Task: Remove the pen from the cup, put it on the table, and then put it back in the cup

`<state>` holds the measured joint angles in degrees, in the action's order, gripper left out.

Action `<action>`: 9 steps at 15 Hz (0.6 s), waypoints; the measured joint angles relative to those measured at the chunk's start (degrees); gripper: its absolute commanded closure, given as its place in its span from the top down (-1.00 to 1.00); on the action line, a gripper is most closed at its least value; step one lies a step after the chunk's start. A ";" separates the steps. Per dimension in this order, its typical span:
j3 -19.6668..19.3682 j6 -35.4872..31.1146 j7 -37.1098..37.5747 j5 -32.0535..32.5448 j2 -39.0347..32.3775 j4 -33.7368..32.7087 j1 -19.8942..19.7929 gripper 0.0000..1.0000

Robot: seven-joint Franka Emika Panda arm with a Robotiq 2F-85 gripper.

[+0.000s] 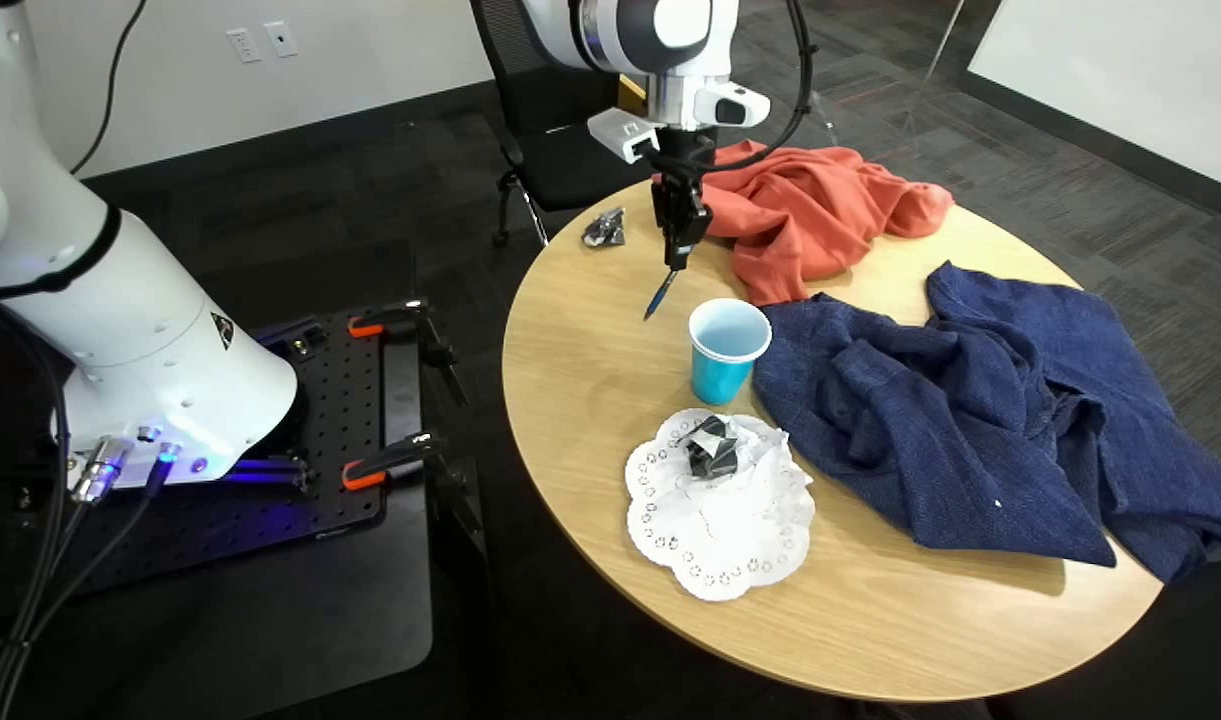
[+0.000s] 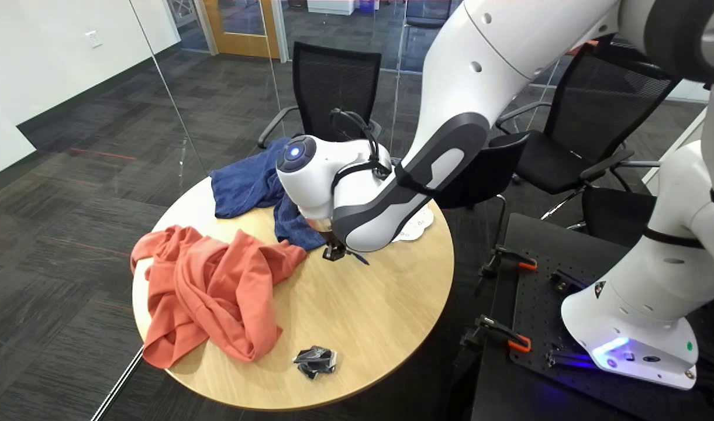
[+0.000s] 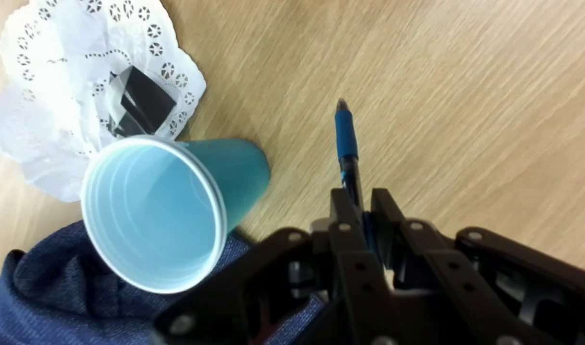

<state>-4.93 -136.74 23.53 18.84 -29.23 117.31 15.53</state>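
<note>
The table (image 1: pixel 580 390) is offering bare wood between its curved edge and the upright cup (image 3: pixel 175 213), blue cloth (image 1: pixel 920 410) crowding the cup's other side, while the downturned gripper (image 3: pixel 360 201) is clamping the slanted pen (image 3: pixel 346 136) nearby.

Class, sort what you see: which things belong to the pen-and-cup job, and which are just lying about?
Belongs to the job:
pen, held in the gripper
light-blue cup, standing upright
round wooden table

Just lying about:
orange-red cloth
dark blue cloth
white doily
shiny black scrap on the doily
crumpled dark piece by itself on the table
</note>
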 measured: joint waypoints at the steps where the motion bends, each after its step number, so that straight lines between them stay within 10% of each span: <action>1: 0.40 0.42 -0.08 -0.05 -0.81 -0.91 0.00 -0.93; 2: 0.77 0.66 -0.23 -0.10 -1.54 -1.68 -0.01 -0.93; 4: 1.38 0.68 -1.10 -0.38 -2.75 -2.89 -0.06 -0.17; 9: 1.89 0.68 -2.26 -0.53 -4.57 -4.66 -0.06 0.54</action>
<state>-3.04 -136.06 21.28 18.31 -33.81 112.64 15.47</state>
